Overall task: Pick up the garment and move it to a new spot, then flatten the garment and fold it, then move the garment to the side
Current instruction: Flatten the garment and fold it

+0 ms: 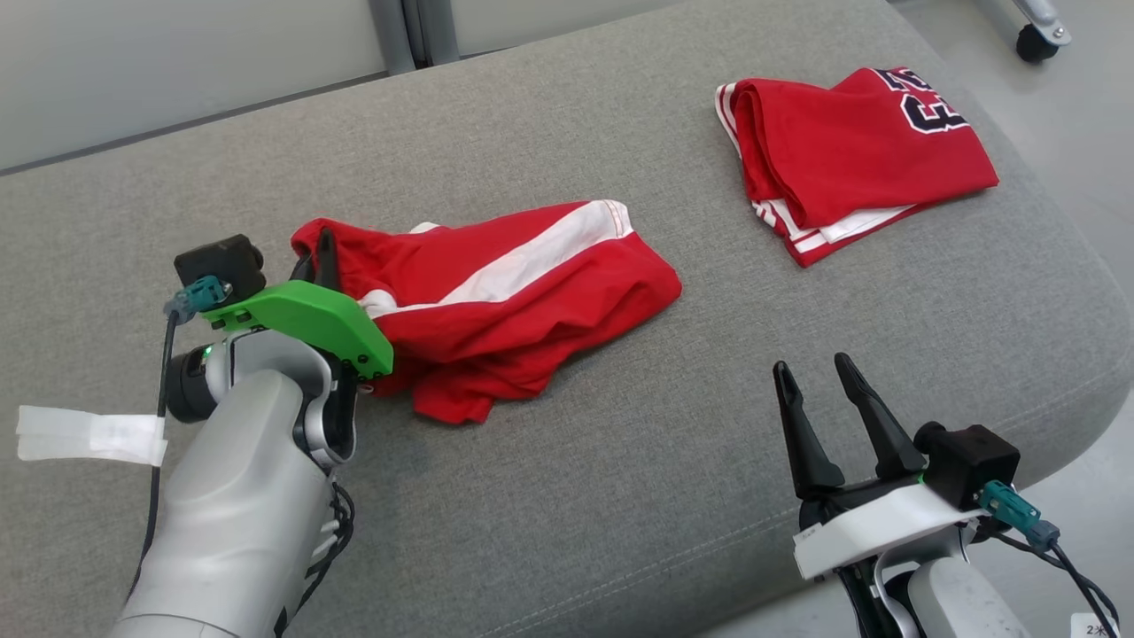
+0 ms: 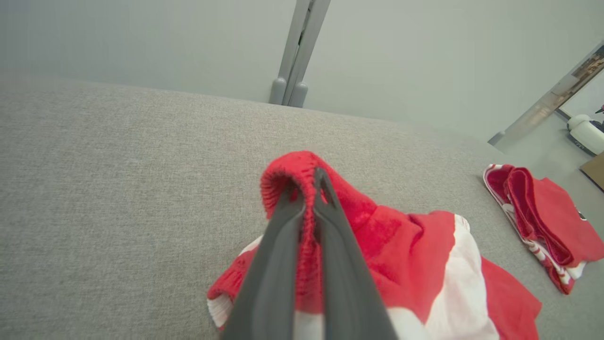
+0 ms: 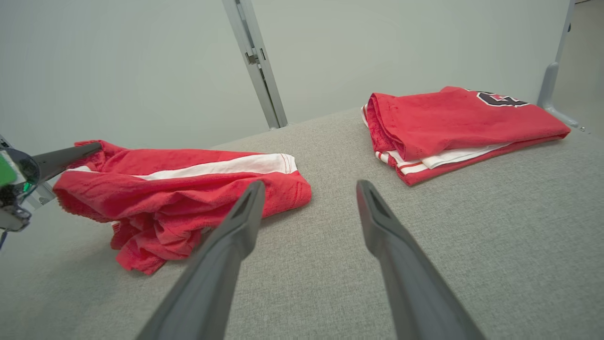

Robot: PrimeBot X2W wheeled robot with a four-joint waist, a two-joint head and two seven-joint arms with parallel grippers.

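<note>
Centrally, on the grey woven-fabric upholstered cushion [image 1: 567,496]: one crumpled red mesh garment with a broad white stripe [image 1: 514,292], lying in a loose heap. Its ribbed red edge at the heap's 9 o'clock end is raised off the cushion and pinched. Left pincer [image 1: 323,244], dark fingers under a green bracket: clenched on that ribbed edge, with the fabric bunched between the two fingers in the left wrist view [image 2: 306,186]. Right pincer [image 1: 813,365], dark fingers on a white bracket: released, jaws spread wide, at 4 o'clock from the heap and well apart from it, touching no cloth. Folded red jersey with white trim and dark lettering [image 1: 850,142]: flat on the cushion at 2 o'clock from the heap, well apart. Strip of white tape [image 1: 89,434]: stuck to the left arm's cable at 8 o'clock.
</note>
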